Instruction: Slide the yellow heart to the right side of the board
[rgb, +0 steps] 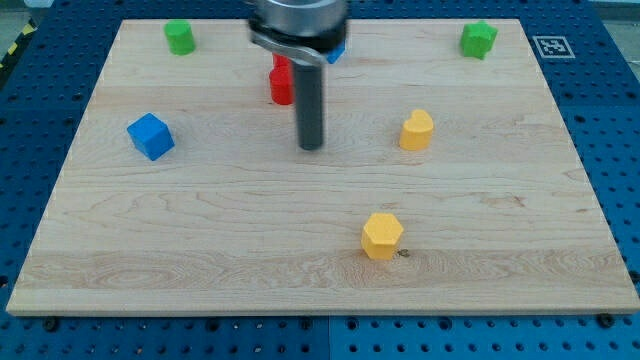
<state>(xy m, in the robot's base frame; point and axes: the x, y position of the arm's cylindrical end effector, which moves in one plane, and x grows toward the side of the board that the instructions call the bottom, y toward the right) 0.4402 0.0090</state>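
Note:
The yellow heart (417, 130) lies on the wooden board (500, 260), right of the middle. My tip (312, 147) rests on the board about a hundred pixels to the heart's left, at nearly the same height in the view, and touches no block. A red block (280, 83) stands just up and left of the rod and is partly hidden by it.
A yellow hexagon (382, 235) lies towards the view's bottom, below the heart. A blue cube (150, 136) is at the left. Green blocks sit at the top left (180, 37) and top right (478, 40). A blue block (338, 52) peeks out behind the arm at the top.

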